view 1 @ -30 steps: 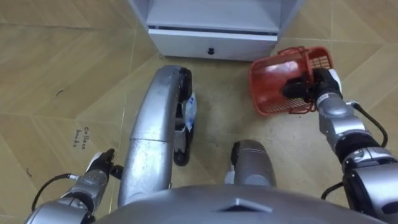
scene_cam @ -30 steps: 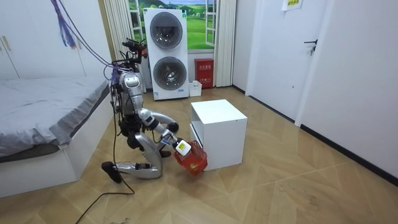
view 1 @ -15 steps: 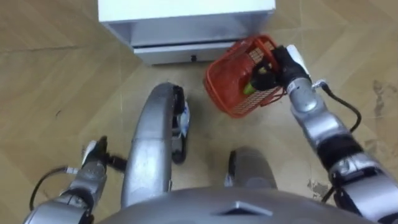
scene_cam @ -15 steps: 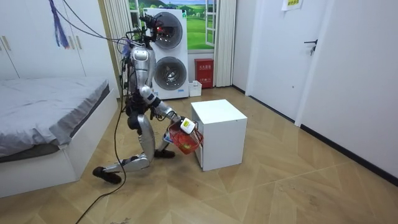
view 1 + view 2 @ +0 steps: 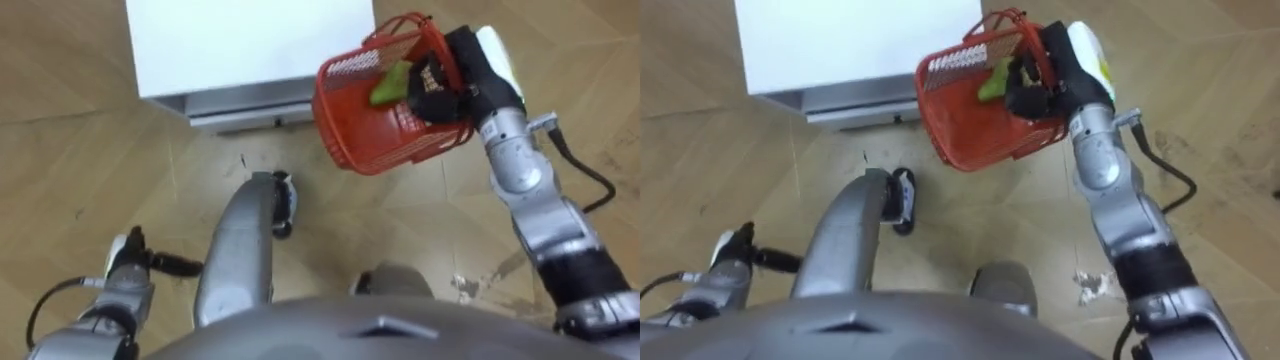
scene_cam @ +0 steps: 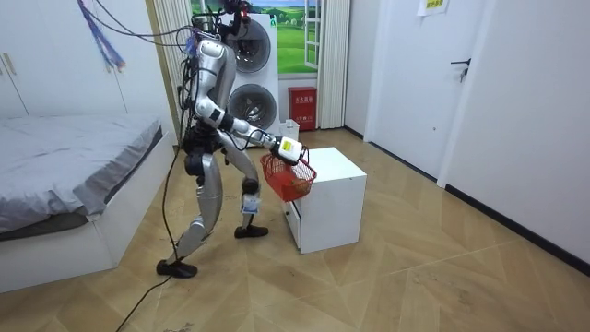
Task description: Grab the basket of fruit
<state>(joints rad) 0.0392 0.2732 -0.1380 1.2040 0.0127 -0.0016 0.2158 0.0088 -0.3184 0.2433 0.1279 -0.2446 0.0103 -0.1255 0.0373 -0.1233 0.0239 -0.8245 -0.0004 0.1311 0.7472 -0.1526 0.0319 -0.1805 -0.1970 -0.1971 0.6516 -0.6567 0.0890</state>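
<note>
Holding the red fruit basket [image 5: 375, 125] off the floor in the right hand [image 5: 452, 80], fingers curled round its rim, just in front of the white cabinet [image 5: 250, 45]. Tipped, mouth facing up, long axis running from the hand toward the robot's left, green fruit [image 5: 390, 82] inside. Showing the left hand [image 5: 125, 272] low beside the left leg, open and empty.

We see the right hand [image 5: 1048, 78] with its fingers [image 5: 1025, 98] curled round the rim of the red fruit basket [image 5: 965, 125]. The basket is tilted, held above the wooden floor [image 5: 970, 215] just beside the white cabinet [image 5: 855, 45]. A green fruit [image 5: 992, 82] lies inside near the hand; the left hand [image 5: 732, 248] is low at lower left.
</note>
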